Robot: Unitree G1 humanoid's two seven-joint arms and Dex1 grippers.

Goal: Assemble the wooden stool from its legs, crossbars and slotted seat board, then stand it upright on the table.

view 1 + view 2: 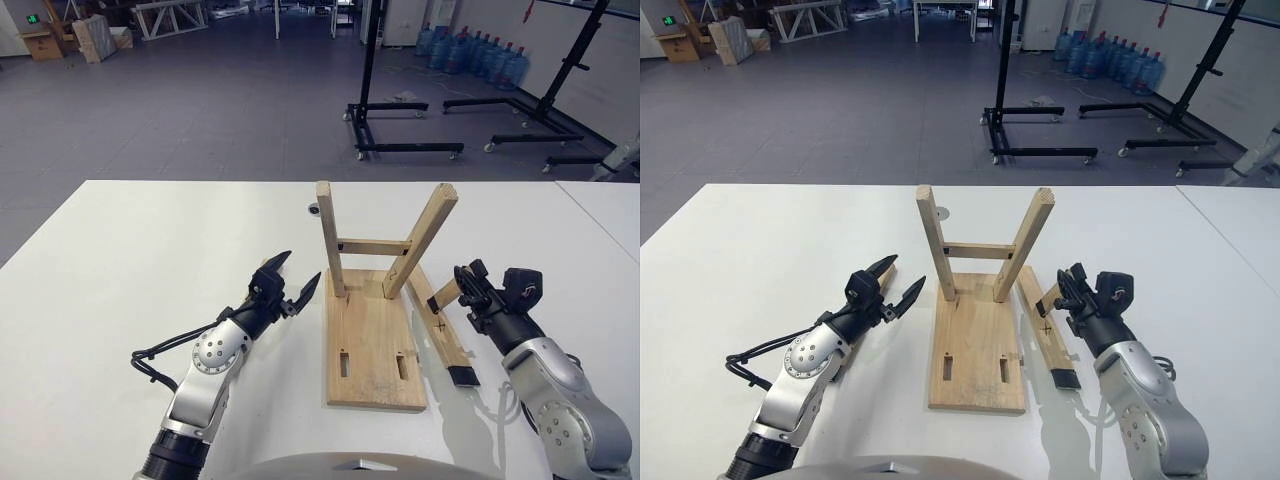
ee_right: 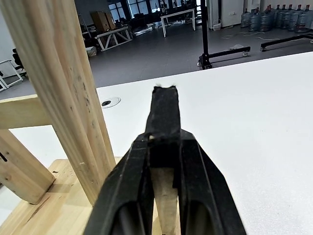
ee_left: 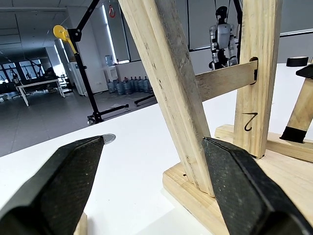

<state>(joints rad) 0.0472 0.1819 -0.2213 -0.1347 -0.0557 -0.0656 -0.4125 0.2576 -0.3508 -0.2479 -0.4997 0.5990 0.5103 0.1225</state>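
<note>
The slotted seat board (image 1: 372, 345) is laid flat on the counter (image 1: 150, 260), slots up, so that legs can be driven in from above; two legs (image 1: 330, 240) are already seated at its far end, tied by a crossbar (image 1: 375, 246); two slots nearer the robot are unfilled. A loose leg (image 1: 442, 328) with a dark foot cap is set just beside the board's right edge. The right pincer (image 1: 466, 285) is clamped on a short wooden piece (image 1: 447, 292) that slants down to that leg, probably to join the second pair. The left pincer (image 1: 293, 283) is spread wide and grips nothing; it is held low beside the board's left edge, seemingly placed to steady the assembly.
</note>
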